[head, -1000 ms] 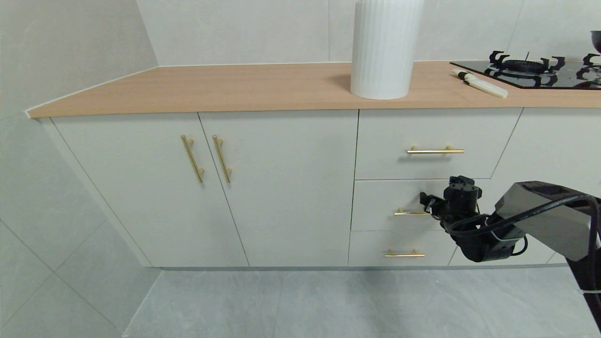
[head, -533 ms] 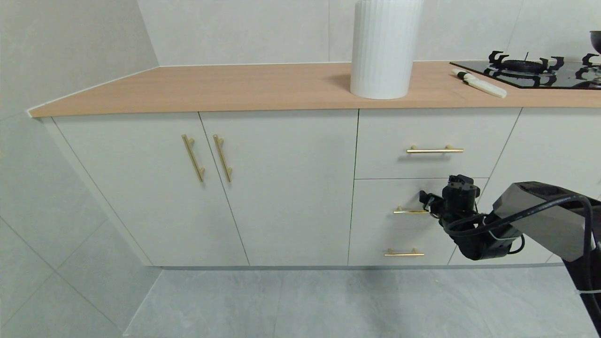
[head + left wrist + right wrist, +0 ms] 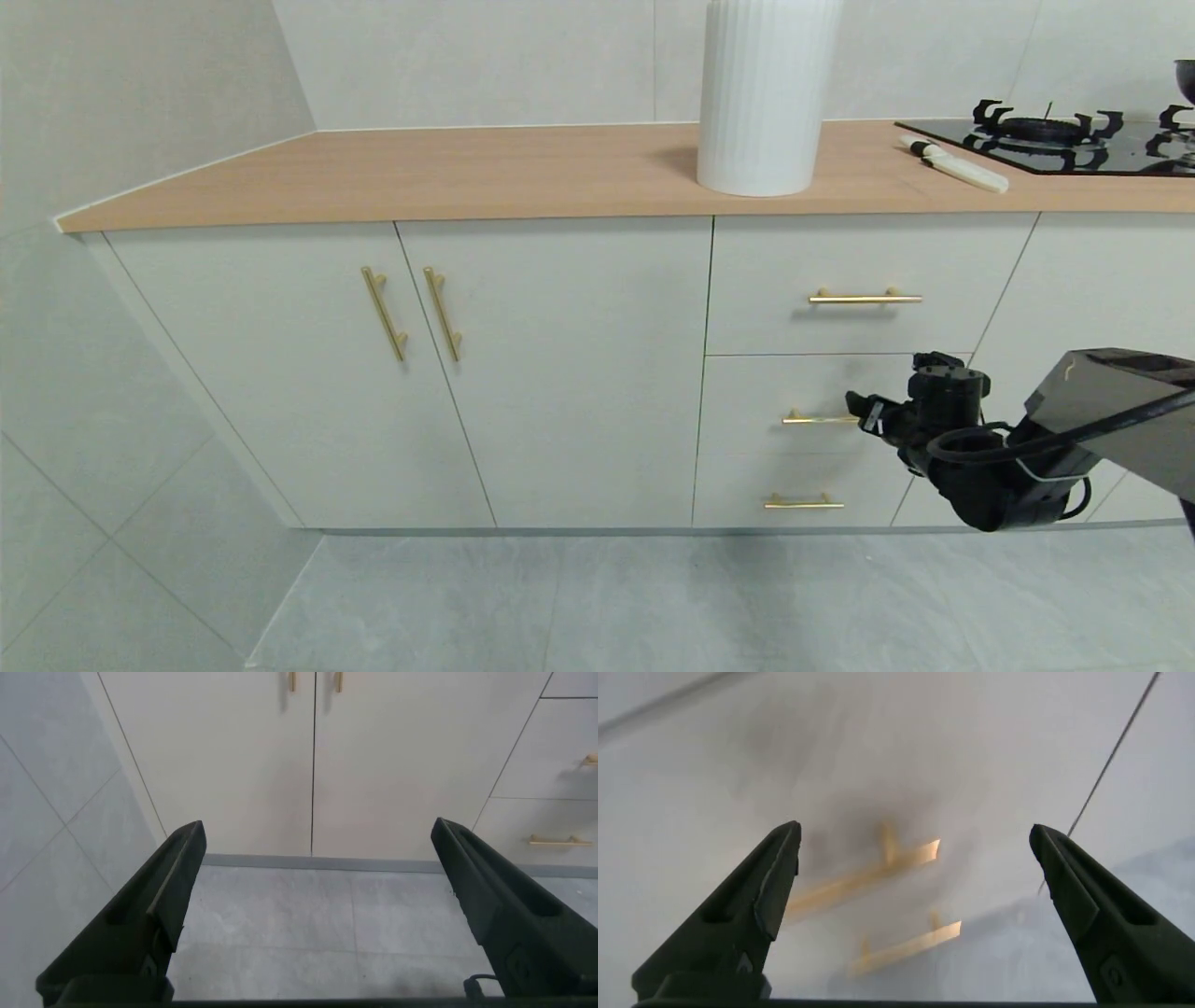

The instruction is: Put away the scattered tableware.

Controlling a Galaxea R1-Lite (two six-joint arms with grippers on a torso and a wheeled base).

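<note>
Right gripper [image 3: 866,413] sits low in front of the drawer stack, its tip right at the right-hand end of the middle drawer handle [image 3: 814,420]. From the right wrist view the fingers [image 3: 757,905] are spread wide, nothing between them. The brass bar of that handle [image 3: 864,882] shows in the gap ahead, and the bottom drawer handle [image 3: 906,945] lies just past it. Whether a finger touches the bar, I can't tell.

Over on the other side, the left gripper [image 3: 318,849] hangs with its fingers [image 3: 154,905] also parted wide and gripping nothing. It faces the grey tiled floor [image 3: 308,924] at the foot of the double cabinet doors [image 3: 313,765].

Up on the wooden countertop [image 3: 467,173], the tableware is out in the open. A pale utensil [image 3: 954,165] with a dark band near one end lies flat, just beside the near-left corner of the black gas hob [image 3: 1055,140]. It is well apart from both grippers.

A tall white ribbed vase [image 3: 761,93] stands upright to its left, above the top drawer [image 3: 775,271], whose front is flush with the cabinet.
</note>
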